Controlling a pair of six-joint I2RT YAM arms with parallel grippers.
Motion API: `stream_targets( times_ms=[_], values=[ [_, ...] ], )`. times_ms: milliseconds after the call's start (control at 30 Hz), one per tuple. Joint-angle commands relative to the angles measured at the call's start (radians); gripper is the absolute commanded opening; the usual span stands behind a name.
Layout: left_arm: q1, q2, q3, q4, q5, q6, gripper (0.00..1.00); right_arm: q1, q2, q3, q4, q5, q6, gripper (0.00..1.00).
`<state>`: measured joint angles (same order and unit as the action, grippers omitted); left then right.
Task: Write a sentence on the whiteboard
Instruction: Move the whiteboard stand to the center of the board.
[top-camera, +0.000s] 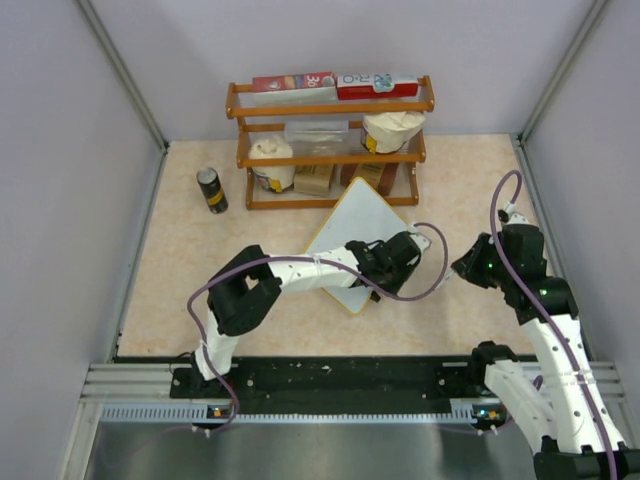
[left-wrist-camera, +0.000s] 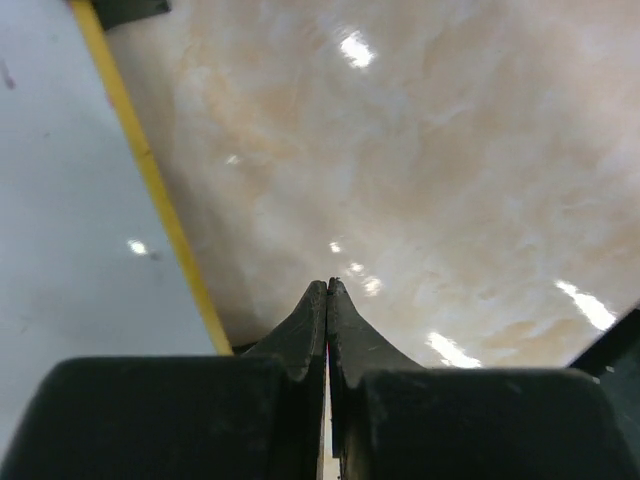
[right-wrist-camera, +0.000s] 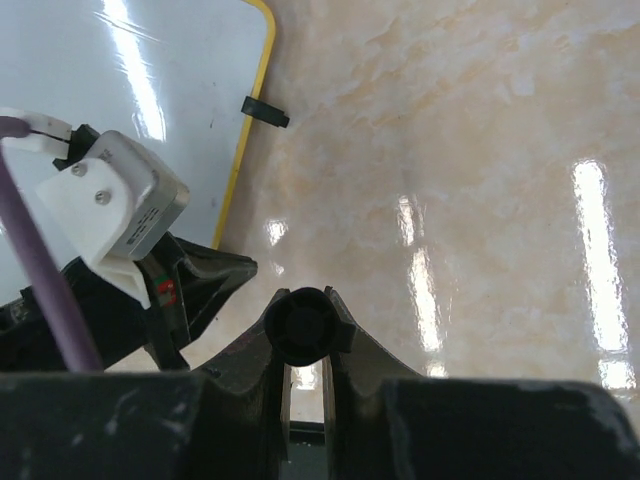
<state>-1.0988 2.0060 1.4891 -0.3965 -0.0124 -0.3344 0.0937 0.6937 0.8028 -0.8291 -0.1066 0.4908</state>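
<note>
Whiteboard (top-camera: 360, 215): flat on the bench (top-camera: 200, 270), turned cornerwise, no writing visible.
Left jaws: pressed together, empty, just beside its frame.
Right jaws: clamped on a dark marker barrel (right-wrist-camera: 305, 325), off the board.
Risk: strokes probably slide the board; nothing pins it.

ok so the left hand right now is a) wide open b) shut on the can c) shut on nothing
c: the left hand's fingers meet tip to tip with nothing between them, over the table just beside the board's edge.
</note>
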Motion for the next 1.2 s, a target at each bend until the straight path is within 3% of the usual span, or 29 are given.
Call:
stream_targets(
  times_ms=[0,400,867,1167],
  values=[
    [0.002,0.025,0.03,-0.094,-0.165,-0.024,0.0,-0.011,-0.017,0.019,0.001,0.008,-0.017,0.0],
    [0.002,0.025,-0.055,-0.145,-0.201,-0.098,0.0,-0.011,-0.037,0.01,0.004,-0.011,-0.014,0.0],
    [0.002,-0.174,-0.302,-0.258,-0.299,-0.137,0.0,-0.012,-0.069,-0.01,0.016,-0.044,0.002,0.0],
    [-0.024,-0.311,-0.406,-0.147,-0.212,-0.123,0.0,-0.012,-0.076,-0.017,0.038,-0.094,0.002,0.0]
  ],
)
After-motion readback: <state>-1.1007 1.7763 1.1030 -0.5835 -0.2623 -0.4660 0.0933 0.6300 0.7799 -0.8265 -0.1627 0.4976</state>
